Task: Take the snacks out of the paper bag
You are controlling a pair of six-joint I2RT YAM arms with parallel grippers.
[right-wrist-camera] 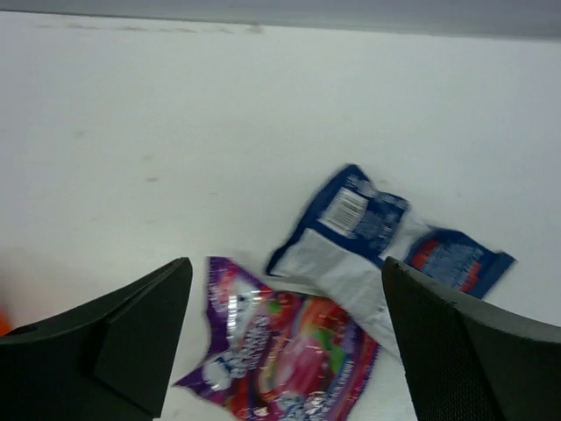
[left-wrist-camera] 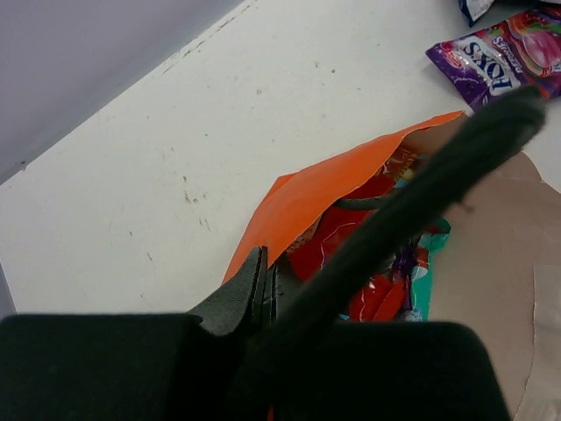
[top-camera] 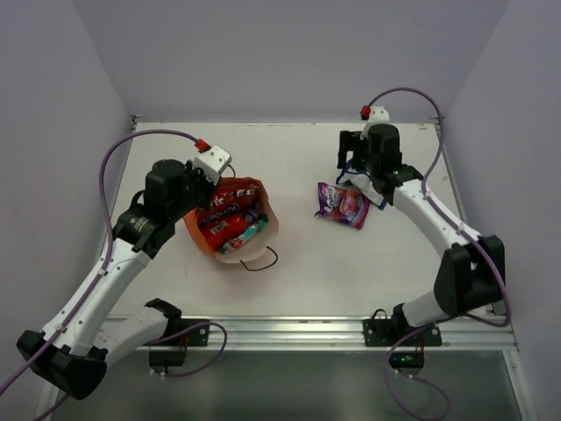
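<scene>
Paper bag (top-camera: pixel 266 232) left on the table (top-camera: pixel 307 272), snacks (top-camera: pixel 226 221) inside; two more packets (top-camera: pixel 342 204) well to its right, touching.

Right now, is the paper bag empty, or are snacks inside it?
Not empty. The paper bag lies open, and red packets and a green one show inside its mouth.

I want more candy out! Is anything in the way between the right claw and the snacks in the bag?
Nothing visible. The paper bag lies open, snacks showing inside, with bare table between it and the open right gripper. The left gripper pinches its orange edge.
</scene>
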